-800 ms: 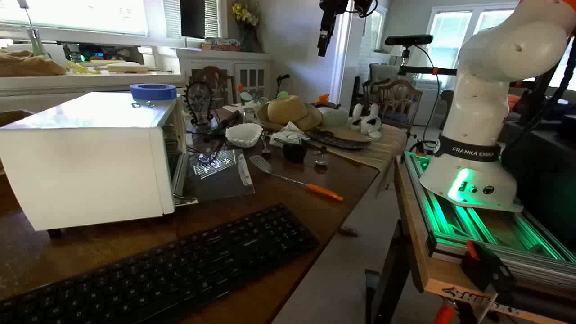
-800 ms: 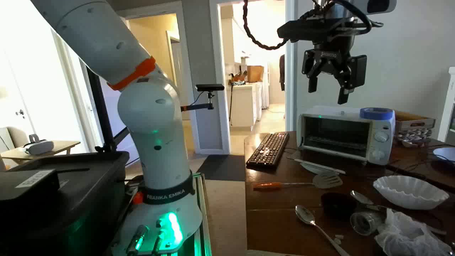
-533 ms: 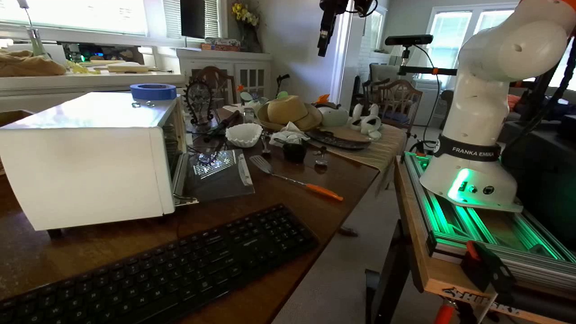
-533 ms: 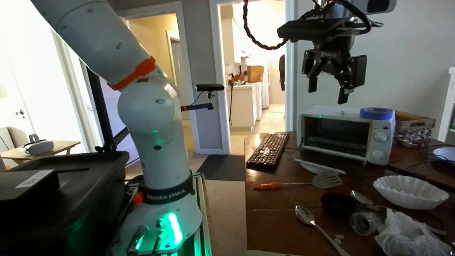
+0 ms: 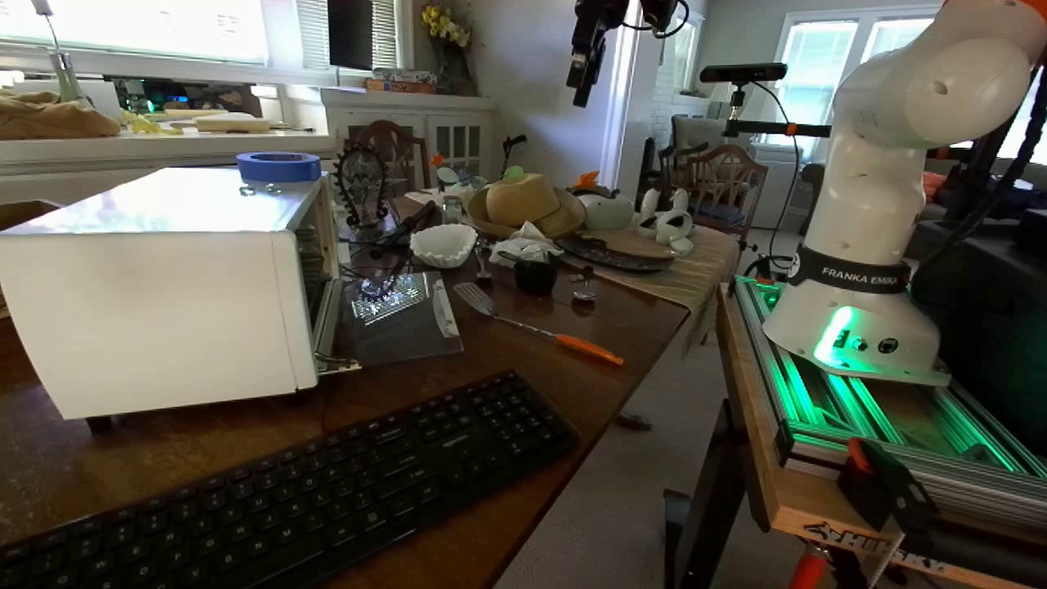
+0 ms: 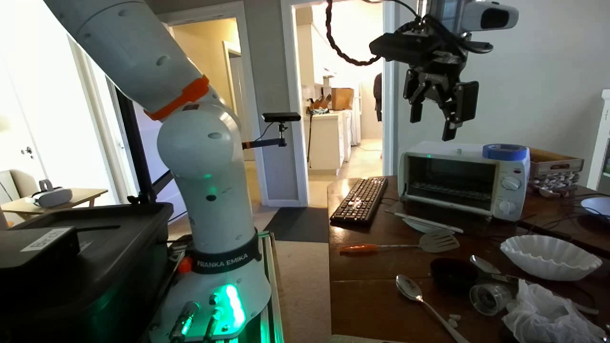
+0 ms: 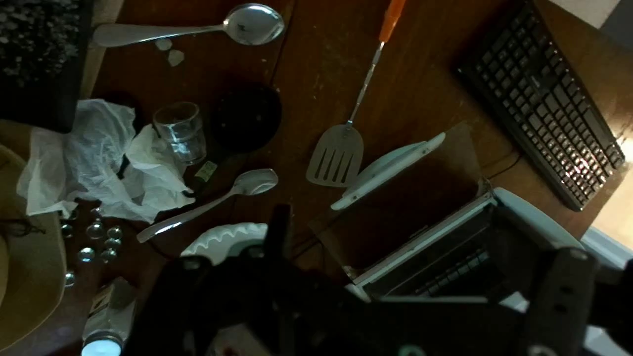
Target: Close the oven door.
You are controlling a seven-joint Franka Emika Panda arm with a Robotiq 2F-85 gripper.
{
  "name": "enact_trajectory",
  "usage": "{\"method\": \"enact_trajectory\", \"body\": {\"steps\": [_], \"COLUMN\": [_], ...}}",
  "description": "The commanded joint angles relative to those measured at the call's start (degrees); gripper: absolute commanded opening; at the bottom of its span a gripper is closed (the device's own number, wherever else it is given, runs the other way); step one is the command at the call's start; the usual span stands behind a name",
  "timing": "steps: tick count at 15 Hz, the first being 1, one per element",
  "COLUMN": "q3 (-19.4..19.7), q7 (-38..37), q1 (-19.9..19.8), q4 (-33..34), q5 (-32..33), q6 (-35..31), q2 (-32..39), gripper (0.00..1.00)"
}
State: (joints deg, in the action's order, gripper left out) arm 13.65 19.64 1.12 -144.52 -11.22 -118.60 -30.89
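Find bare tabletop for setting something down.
The brown wooden table looks bare between the orange-handled metal spatula and black rectangular keyboard, and between spatula and round black cup. The lowered clear glass door covers wood before the white boxy oven. Crowded: around clear cylindrical glass and crumpled white tissue.

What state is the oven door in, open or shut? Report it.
Open. The oven door lies folded down in front of the oven, and the wrist view shows its handle apart from the oven.

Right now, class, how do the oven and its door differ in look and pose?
The oven is a white box, while the oven door is a flat see-through pane. The oven stands upright, while the oven door is folded down in front. Both have whitish parts.
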Motion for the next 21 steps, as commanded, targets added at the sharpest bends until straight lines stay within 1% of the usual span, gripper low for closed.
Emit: {"method": "enact_trajectory", "body": {"steps": [1,3,4,5,6,7,10,11,14,16,17,18,19,21], "q3": [-4.4,-7.1,-8.3,-9.6,-10.8,-11.8,-15.2,-16.1,-17.9,-17.8,-16.8,-17.7,-17.9,-18.1], "q7": [-9.9,-16.8,-20.2,-23.8,-27.3,-30.5,-40.0,-42.4,-46.6,-45.9,-42.6,-45.1,-44.2,-44.0], "q1": [-0.6,-1.1,-1.1,-1.2,-1.1,-0.7,-0.3,0.2,2.0,4.6,7.1,3.8,4.8,5.7], "q4": [-2.4,-3.4,-4.0,-4.6,-5.1,-5.4,-6.8,-7.5,-9.5,-10.1,-9.9,-9.9,-10.1,-10.0], "q5": [-5.9,-6.8,-7.3,-7.5,-8.1,-9.3,-12.0,-13.5,-18.7,-24.0,-29.0,-22.7,-25.2,-26.7], "q6": [-6.7,-10.0,-11.7,-13.4,-14.9,-16.6,-23.3,-26.6,-36.7,-42.6,-45.0,-40.3,-42.3,-43.9], "q2": [2.1,3.5,4.1,5.0,5.8,6.7,10.1,11.4,15.6,19.0,20.8,17.3,18.8,20.4], "gripper": [0.73,0.58,0.49,0.42,0.33,0.27,0.02,0.0,0.0,0.0,0.0,0.01,0.01,0.01]}}
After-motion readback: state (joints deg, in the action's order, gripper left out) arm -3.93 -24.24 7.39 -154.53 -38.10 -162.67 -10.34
